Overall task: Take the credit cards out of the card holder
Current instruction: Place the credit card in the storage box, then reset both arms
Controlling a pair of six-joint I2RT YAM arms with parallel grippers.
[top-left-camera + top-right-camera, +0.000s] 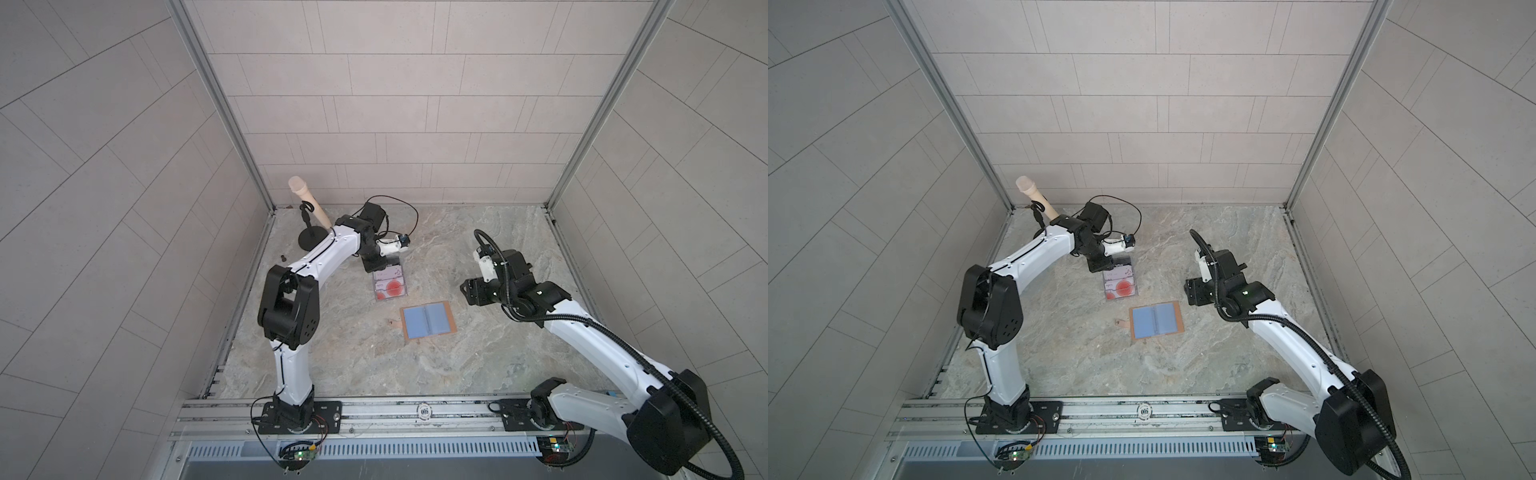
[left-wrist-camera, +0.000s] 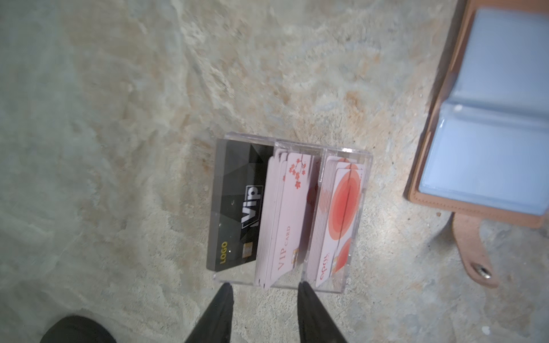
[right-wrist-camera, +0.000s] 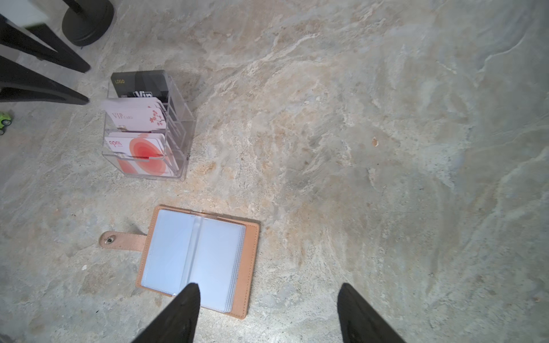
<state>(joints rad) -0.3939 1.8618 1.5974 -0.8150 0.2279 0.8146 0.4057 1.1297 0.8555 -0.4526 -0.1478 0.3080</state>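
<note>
The left gripper hangs with jaws parted and nothing between them, its fingertips just beside one end of the rack. The right gripper is spread wide and empty over an edge of the card holder. The tan card holder lies open flat near mid-table, pale blue sleeves up, its strap stretched out to one side. The clear rack stands near it, toward the back left, in both top views. The rack holds the cards in three compartments: black ones, pink ones with blossoms, and white ones with red circles. The table is mottled stone-look, enclosed by grey tiled walls. A black stand sits in the back left corner; a rail runs along the front edge. The right and front parts of the table lie open.
</note>
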